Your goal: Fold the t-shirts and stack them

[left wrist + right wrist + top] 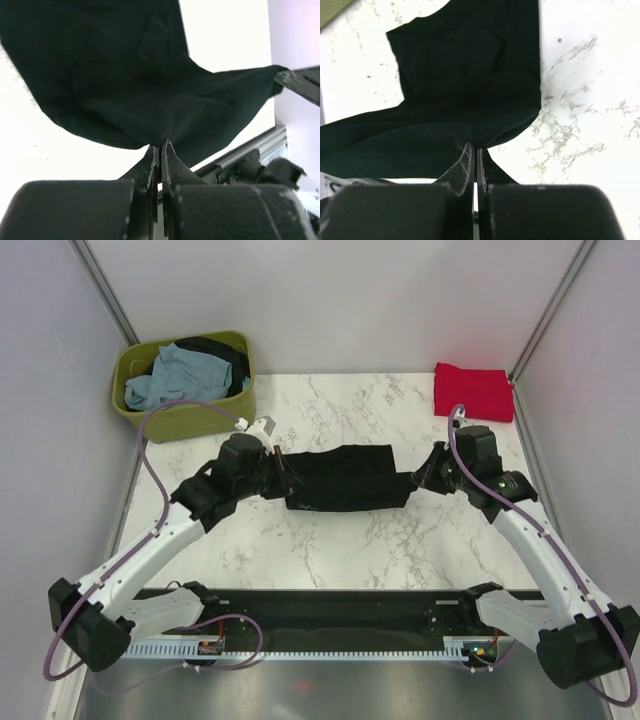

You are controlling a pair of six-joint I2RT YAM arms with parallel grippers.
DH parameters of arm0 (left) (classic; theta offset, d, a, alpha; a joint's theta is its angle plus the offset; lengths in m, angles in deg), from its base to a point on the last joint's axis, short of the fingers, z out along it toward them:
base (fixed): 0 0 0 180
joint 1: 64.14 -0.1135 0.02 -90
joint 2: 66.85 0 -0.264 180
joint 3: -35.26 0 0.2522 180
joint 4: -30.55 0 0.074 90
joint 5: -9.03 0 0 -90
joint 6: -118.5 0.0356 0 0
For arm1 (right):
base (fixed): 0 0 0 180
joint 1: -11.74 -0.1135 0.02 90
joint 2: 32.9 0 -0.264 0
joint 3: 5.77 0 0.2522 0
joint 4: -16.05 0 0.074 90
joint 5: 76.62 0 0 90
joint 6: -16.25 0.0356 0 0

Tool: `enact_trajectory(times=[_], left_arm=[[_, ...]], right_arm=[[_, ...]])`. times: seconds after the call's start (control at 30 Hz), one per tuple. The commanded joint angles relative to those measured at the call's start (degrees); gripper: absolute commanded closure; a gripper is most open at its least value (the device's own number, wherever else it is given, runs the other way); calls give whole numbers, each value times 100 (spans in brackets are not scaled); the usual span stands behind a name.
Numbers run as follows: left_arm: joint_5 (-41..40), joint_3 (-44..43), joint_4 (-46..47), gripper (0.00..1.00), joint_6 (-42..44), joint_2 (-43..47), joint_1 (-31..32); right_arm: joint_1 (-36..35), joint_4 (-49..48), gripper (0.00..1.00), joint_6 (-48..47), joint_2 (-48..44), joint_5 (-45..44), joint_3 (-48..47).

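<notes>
In the top view the fingertips of both grippers merge with the dark cloth and cannot be separated from it; whether the cloth is clear of the marble table (330, 550) cannot be determined. The olive-green tub (185, 422), at 10 o'clock on the table, holds a pale blue-grey t-shirt (180, 375) that covers most of a dark garment (228, 352). The black t-shirt (345, 478) lies at table centre as a long band running 9 to 3 o'clock. The left gripper (160, 147) is closed, jaws pressed together, pinching the band's 9 o'clock end. The right gripper (474, 150) is likewise clamped on the 3 o'clock end. The folded red t-shirt (472, 390) rests at 2 o'clock, well apart.
</notes>
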Motion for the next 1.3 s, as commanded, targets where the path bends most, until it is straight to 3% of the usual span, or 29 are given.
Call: enact_trajectory(times=[0.0,0.43,0.57,0.7,0.77,0.8,0.83,0.87,0.9,1.0,1.07,1.27], left_arm=[[-89,-441,-264,98,179,-503,-258],[140,-960,-203,98,381,-1638,-1225],[244,-1406,0,98,557,-2463,-1558],[377,-2241,-9,98,767,-4103,-1805],[377,-3090,-183,90,900,-4730,-1893],[186,-3453,-341,75,1057,-5107,-1902],[-51,-3830,-665,68,1041,-5729,-1902],[-158,-4574,-1190,57,963,-6066,-1937],[-89,-4860,-1370,51,944,-6278,-1955],[-263,-5249,-1556,36,778,-6430,-1955],[-448,-5048,-1530,32,655,-6018,-1946],[-1239,-4180,-1425,33,821,-4859,-1885]], right_arm=[[-5,34,100,-199,478,-358,-500],[-5,-643,100,-260,2430,-358,-1527],[30,-802,100,-269,3343,-455,-2116],[39,-767,100,-330,4764,-815,-3221],[65,-696,100,-348,5250,-973,-3636],[117,-696,99,-409,5748,-965,-3838],[144,-696,97,-470,6014,-904,-4319],[179,-705,92,-584,6531,-790,-4602],[240,-548,63,-664,6771,-641,-5223],[338,-195,29,-1007,7221,-368,-5966],[381,-309,22,-1156,6960,-376,-5862],[531,-1477,17,-1025,5572,-131,-3772]])
